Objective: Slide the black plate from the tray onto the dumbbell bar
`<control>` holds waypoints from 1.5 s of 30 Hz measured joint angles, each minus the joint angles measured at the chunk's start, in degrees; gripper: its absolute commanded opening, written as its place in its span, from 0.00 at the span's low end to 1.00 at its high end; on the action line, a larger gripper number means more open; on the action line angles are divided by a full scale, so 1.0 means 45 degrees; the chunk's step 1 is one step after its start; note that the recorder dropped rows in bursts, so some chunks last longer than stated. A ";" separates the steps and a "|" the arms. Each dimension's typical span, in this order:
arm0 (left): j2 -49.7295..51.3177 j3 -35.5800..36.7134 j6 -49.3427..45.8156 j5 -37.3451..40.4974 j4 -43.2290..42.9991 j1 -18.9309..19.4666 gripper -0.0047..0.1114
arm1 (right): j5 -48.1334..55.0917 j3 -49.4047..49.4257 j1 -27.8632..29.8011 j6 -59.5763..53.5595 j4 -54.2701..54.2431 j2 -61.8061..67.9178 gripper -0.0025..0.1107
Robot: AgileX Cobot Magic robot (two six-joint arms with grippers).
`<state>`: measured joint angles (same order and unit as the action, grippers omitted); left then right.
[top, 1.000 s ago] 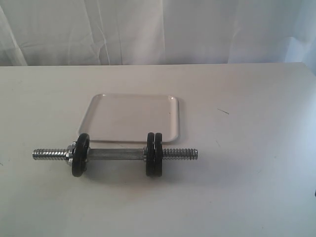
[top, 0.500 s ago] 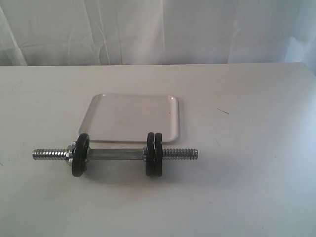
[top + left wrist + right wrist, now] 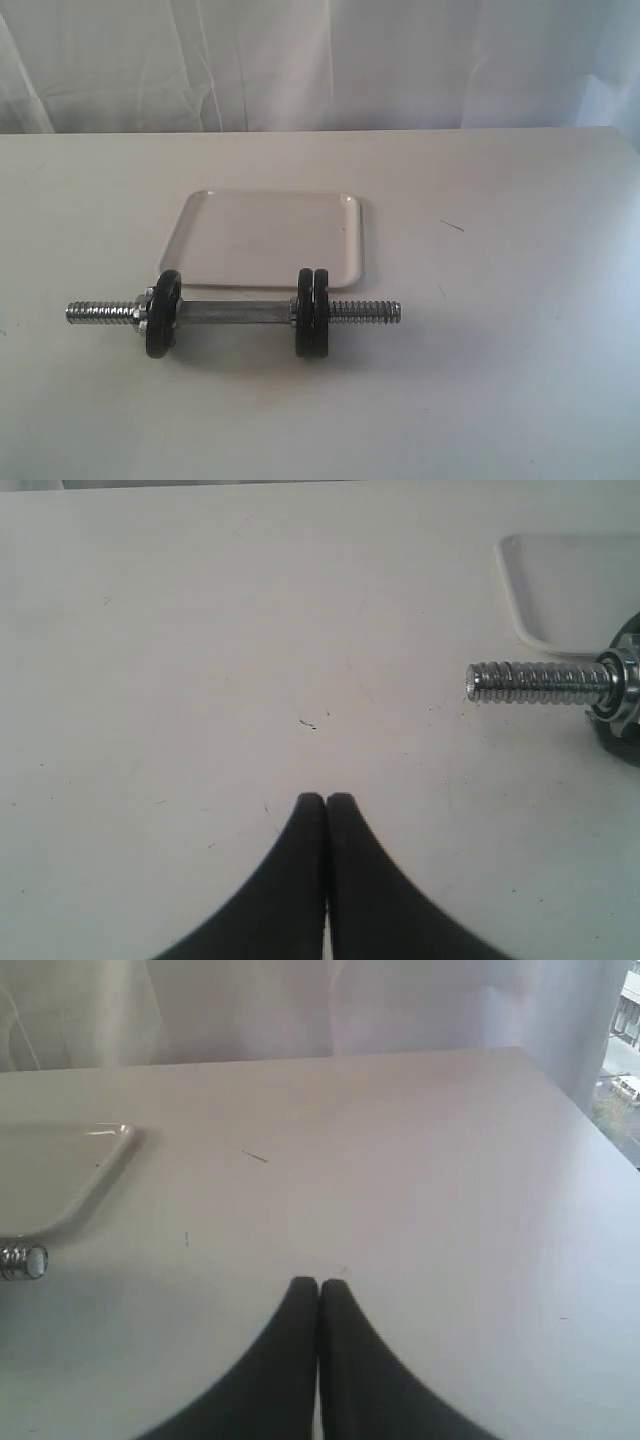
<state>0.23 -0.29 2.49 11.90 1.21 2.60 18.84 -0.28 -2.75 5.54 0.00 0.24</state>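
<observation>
Nothing readable here, no lettering, numbers or logos on any black plate [image 3: 312, 312], the tray [image 3: 270, 238] or the bench [image 3: 500, 300].

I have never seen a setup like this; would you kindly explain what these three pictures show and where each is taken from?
It is a two-armed robot; each arm ends in a gripper. The exterior view looks over a table from off the arms, which it does not show. On the table lie a white tray, nothing in it, and a dumbbell bar carrying one black disc toward its left end and two black discs toward its right. The other pictures come from wrist cameras: the dark fingers are the left gripper and the right gripper, both shut, holding nothing.
</observation>
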 measured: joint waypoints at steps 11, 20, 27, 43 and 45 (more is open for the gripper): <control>0.0000 0.0000 0.0000 0.0000 0.0000 -0.0150 0.04 | 0.0000 0.0000 0.0196 0.0000 0.0000 0.0000 0.02; 0.0000 0.0000 0.0000 0.0000 0.0000 -0.0150 0.04 | 0.0000 0.0000 0.0196 0.0000 0.0000 0.0000 0.02; 0.0000 0.0000 0.0000 0.0000 0.0000 -0.0150 0.04 | 0.0000 0.0000 0.0196 0.0000 0.0453 0.0000 0.02; 0.0000 0.0000 0.0000 0.0000 0.0000 -0.0150 0.04 | 0.0000 0.0000 0.0196 0.0000 0.0668 0.0000 0.02; 0.0000 0.0000 0.0000 0.0000 0.0000 -0.0150 0.04 | 0.0000 0.0000 0.0196 0.0000 0.0668 0.0000 0.02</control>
<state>0.23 -0.29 2.49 11.90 1.21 1.93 18.84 -0.28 -1.86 5.54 3.01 0.24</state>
